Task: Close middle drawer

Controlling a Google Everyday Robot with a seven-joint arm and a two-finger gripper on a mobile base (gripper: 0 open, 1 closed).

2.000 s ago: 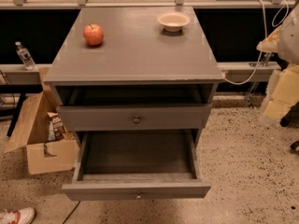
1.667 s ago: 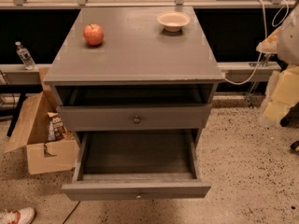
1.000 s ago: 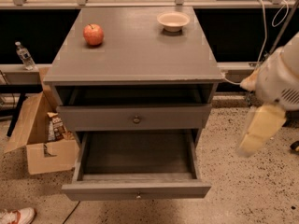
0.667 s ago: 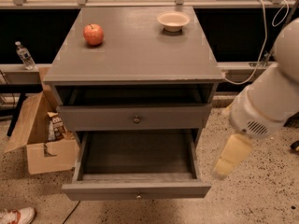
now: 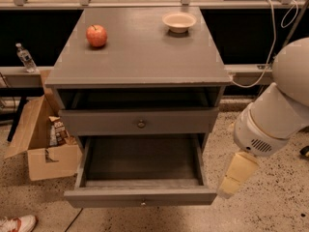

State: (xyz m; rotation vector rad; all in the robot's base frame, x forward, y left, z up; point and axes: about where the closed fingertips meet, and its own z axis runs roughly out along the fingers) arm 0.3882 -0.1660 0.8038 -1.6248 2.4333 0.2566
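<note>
The middle drawer stands pulled far out of the cabinet, its inside bare and its front panel low in the camera view, with the small knob at the middle of that panel. My gripper hangs just beside the drawer's right front corner, apart from it, pointing down and toward the panel; it is wide open. To close it well I would bring the gripper round in front of the panel, set it flat against the wood near the knob rather than at the corner, and push straight in, level and slow, so the drawer does not skew and jam. The drawer above sits slightly out, so I would keep the arm below its face. On top rest an apple and a bowl. A cardboard box holds packets and a bottle stands behind; I can read no writing on them.
</note>
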